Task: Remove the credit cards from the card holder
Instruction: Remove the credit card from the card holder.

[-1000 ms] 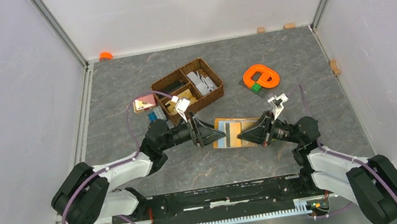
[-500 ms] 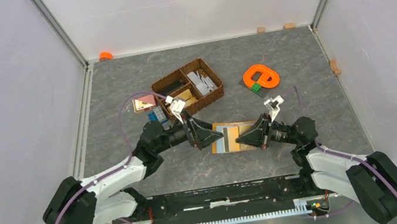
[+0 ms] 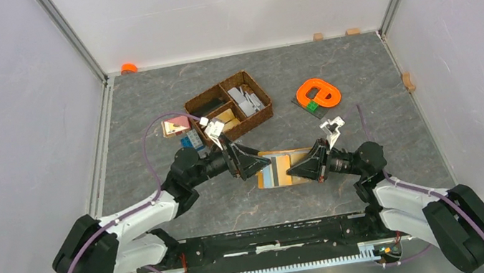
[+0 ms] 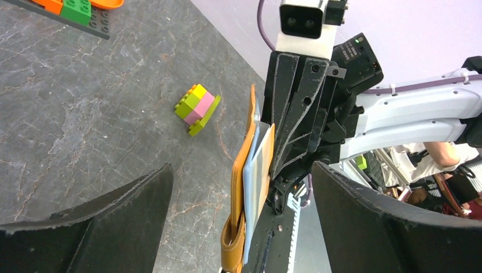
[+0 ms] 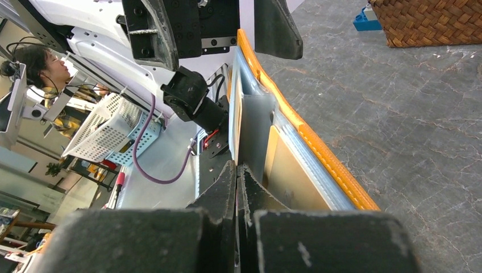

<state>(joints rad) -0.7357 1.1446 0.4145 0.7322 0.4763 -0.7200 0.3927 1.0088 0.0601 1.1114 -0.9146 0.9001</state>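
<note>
**Work surface and enclosure.** The table [image 3: 235, 210] has a grey, marble-patterned top. White walls [image 3: 233, 0] enclose it on three sides, with aluminium frame posts [image 3: 68, 35] at the two far corners.

**Surrounding items.**
- A brown wicker basket [image 3: 251, 122] with compartments sits at centre rear.
- Blue bricks [image 3: 190, 141] lie just beside its left corner, and a small pink and tan object [image 3: 176, 125] lies near them.
- An orange ring [image 3: 304, 91] rests on a dark baseplate [image 3: 313, 111] to the right of the basket.
- Small wooden blocks [image 3: 317, 36] line the far edge.
- In the left wrist view, a lime, yellow and pink brick stack [image 4: 196, 105] lies on the table.

**Obstructions.** From above, both gripper bodies cover the ends of the card holder [image 3: 280, 169].

**Card holder.**
- It is at table centre, between the two arms, well clear of the basket.
- It is spread open, with the blue, grey and tan inner panels facing up.
- It is held roughly level off the surface.
- Its long axis runs left to right, from one gripper to the other.

**Jaws.**
- The left gripper [image 4: 240, 170] stands fully spread. One finger sits on each side of the holder's edge, and neither touches it.
- The right gripper [image 5: 237, 168] is clamped tight on the holder's inner edge. It cannot be told whether a card lies in the pinch.
</note>
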